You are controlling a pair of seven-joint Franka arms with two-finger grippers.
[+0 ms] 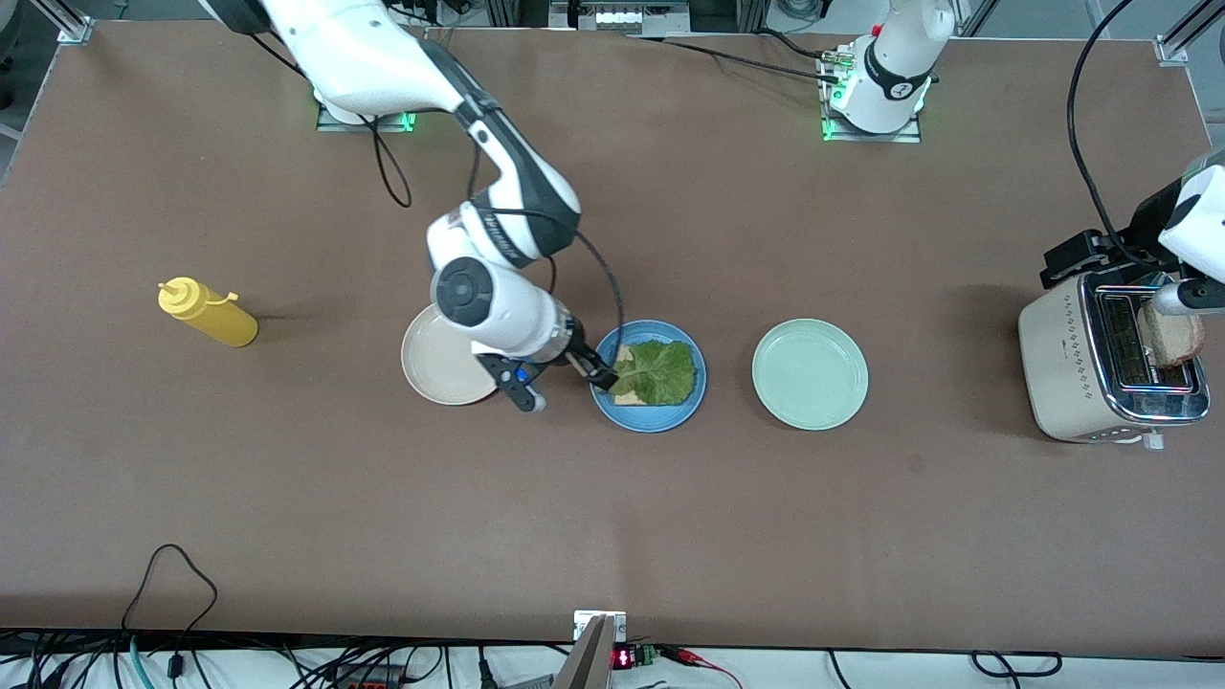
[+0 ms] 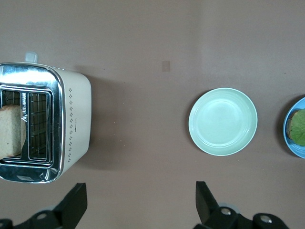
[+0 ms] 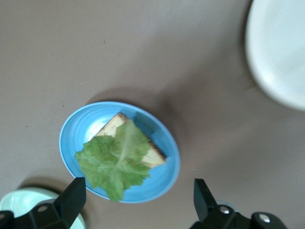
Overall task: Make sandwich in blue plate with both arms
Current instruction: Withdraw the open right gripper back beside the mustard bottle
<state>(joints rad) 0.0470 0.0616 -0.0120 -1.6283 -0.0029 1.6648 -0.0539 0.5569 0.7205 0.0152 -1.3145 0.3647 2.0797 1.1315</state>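
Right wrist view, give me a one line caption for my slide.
Open right gripper over the blue plate, where a lettuce leaf lies on one bread slice.

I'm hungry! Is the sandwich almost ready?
Halfway. One bread slice with lettuce on top already lies in the blue plate. The right gripper hangs open beside that plate, holding nothing. The second slice is in the toaster, under the open left gripper. It still needs adding.
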